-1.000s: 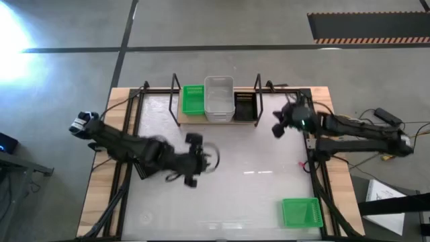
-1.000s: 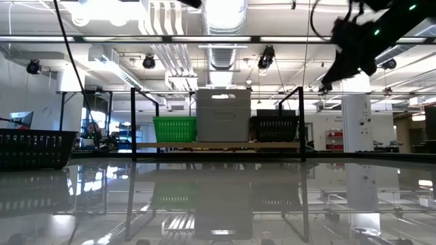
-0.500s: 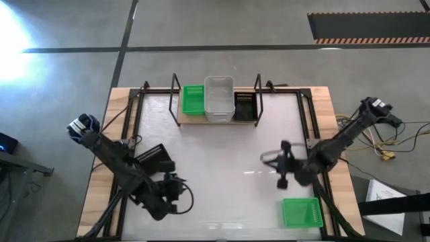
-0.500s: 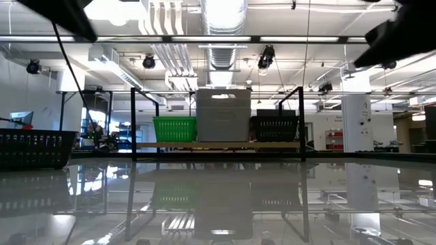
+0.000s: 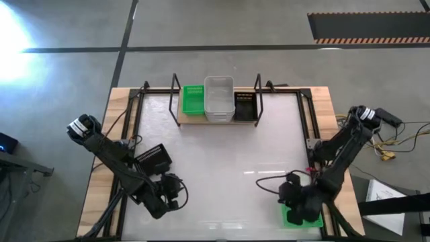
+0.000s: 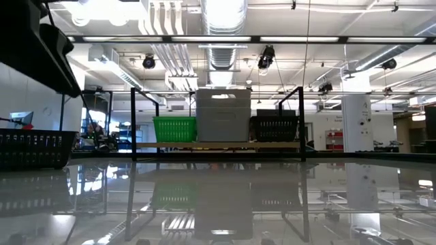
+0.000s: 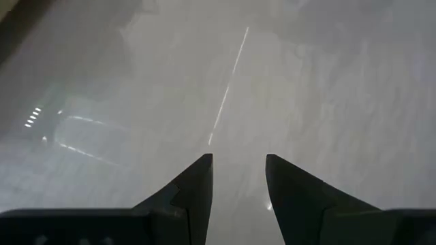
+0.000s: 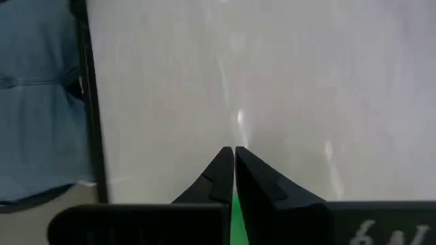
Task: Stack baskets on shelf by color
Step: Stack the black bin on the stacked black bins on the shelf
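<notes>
**Now both my arms are sitting low at the near end of the table**

Right now my right gripper (image 5: 293, 196) is hanging over the near-right corner of the table (image 5: 222, 154), directly above the loose green basket (image 5: 306, 216), covering its middle and upper-right part. In my right wrist view my two fingers (image 8: 225, 178) are pressing together with no gap, holding nothing, and a sliver of green is showing just under them. That basket is lying flat, open side up, its long axis running across the table from left to right.

My left gripper (image 5: 173, 191) is hovering over bare tabletop at the near-left, its fingers (image 7: 197, 187) standing apart around nothing. Beside my left arm a black basket (image 5: 153, 158) is lying, turned slightly askew, near the left edge.

At the far end the shelf (image 5: 216, 119) is carrying three stacks side by side: a green basket (image 5: 193, 99) on the left, a translucent white basket (image 5: 219, 98) in the middle, a black basket on the shelf (image 5: 244, 105) on the right, each with its long axis pointing away from me.

Half a second ago my right gripper was out over the middle-right of the table, short of the loose basket; my left has hardly shifted.
</notes>
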You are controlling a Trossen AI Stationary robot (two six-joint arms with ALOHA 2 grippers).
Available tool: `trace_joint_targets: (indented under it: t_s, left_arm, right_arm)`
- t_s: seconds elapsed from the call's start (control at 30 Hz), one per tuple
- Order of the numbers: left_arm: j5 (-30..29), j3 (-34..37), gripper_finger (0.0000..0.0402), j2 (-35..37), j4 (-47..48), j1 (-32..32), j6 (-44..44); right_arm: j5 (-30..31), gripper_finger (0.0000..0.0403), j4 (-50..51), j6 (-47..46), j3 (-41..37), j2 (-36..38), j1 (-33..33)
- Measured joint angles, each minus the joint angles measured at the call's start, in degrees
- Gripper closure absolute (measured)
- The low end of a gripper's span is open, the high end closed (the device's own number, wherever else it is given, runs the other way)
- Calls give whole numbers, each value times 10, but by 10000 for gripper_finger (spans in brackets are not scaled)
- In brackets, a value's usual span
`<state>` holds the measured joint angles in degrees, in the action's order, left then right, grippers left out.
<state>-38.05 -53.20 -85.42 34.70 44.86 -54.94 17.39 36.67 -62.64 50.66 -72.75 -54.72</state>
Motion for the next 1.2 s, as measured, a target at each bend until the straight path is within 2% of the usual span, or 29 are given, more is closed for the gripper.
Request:
trace_joint_targets:
  t_s: [0.17, 0.33, 0.53, 0.7, 0.83, 0.97, 1.1, 1.2]
  left_arm:
    - [-19, 13, 281, 0, -30, 0, 3]
    - [-57, 25, 281, 0, -65, 0, 36]
    - [-65, 41, 281, 0, -115, -2, 101]
    - [-54, 40, 281, 0, -114, -2, 108]
    - [74, -2, 281, 2, 6, -2, 66]
    - [144, -41, 281, 3, 181, -2, -14]
    - [161, -51, 281, 3, 296, -2, -56]
    - [162, -33, 281, 3, 332, -2, -78]
  right_arm:
    - [-90, 391, 46, -125, 72, -70, -5]
    - [-166, 356, 56, -193, 123, -138, -4]
    - [-175, 283, 145, -211, 209, -194, -4]
    - [-162, 225, 280, -248, 276, -226, -4]
    - [-144, 201, 338, -240, 298, -242, -4]
    - [-142, 196, 333, -211, 292, -246, -4]
    - [-119, 195, 335, -187, 286, -249, -4]
    - [-81, 195, 332, -160, 286, -249, -4]
